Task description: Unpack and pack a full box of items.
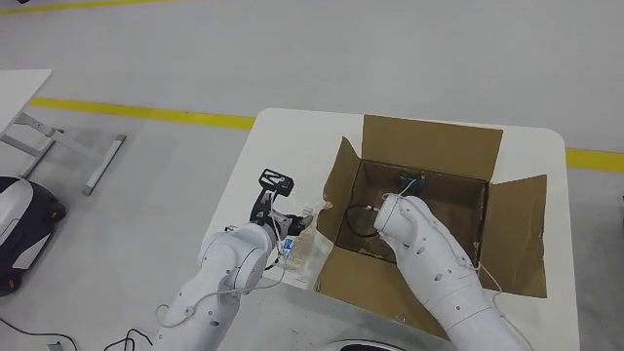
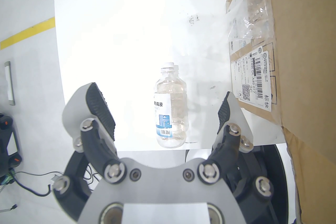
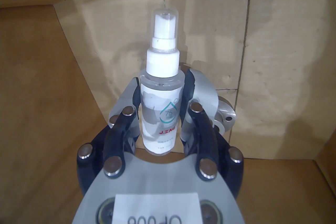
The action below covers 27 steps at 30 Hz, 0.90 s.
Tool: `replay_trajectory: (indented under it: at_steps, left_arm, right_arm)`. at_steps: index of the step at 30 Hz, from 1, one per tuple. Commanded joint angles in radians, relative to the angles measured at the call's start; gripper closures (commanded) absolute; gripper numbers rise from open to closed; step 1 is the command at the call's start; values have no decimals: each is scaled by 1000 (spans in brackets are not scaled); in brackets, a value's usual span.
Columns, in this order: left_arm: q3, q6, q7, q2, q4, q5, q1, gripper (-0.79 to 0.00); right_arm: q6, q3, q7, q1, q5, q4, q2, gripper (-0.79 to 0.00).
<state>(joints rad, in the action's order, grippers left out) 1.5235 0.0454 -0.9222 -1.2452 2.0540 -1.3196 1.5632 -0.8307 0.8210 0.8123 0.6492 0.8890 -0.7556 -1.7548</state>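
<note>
Our right gripper (image 3: 161,89) is clamping a small spray bottle (image 3: 160,114) by its body, the two dark pads pressing its labelled sides. The bottle is a slim clear plastic cylinder with a white pump neck under a transparent cap, and it is sitting deep inside the cardboard box (image 3: 275,51), near a front corner of plain, creased brown walls.

Our left gripper (image 2: 161,93) is hanging with its ribbed black pads spread wide and nothing between them, above the white table (image 2: 118,25). Below it a clear bottle (image 2: 170,114) of colourless liquid with a blue-and-white label is lying near the table's edge, just beside the box's outer wall. That wall is carrying printed labels and crinkled clear film (image 2: 246,17).

We judge that we are unpacking: one bottle is already out and the spray bottle is in hand. The next move is probably asking for a straight lift clear of the upright flaps (image 1: 429,136), since smooth plastic could slip.
</note>
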Motion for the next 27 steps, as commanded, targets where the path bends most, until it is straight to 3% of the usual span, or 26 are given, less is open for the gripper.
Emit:
replay_trajectory:
  at_steps: [1, 5, 8, 9, 18, 27]
  left_arm:
    - [0, 0, 0, 0, 0, 0, 0, -785]
    - [0, 0, 0, 0, 0, 0, 0, -785]
    - [0, 0, 0, 0, 0, 0, 0, -785]
    - [0, 0, 0, 0, 0, 0, 0, -785]
    - [0, 0, 0, 0, 0, 0, 0, -785]
    - [0, 0, 0, 0, 0, 0, 0, -785]
  right_arm:
    - [4, 0, -6, -7, -8, 17, -5, -332]
    - [10, -2, -13, -20, -17, 46, -15, -283]
    - [14, -5, -12, -30, -18, 70, -21, -111]
    - [14, -5, -12, -34, -19, 76, -24, 0]
    - [19, -9, -28, -37, -7, 46, -34, 0]
    - [-34, -22, 14, 36, 149, -167, -5, 0]
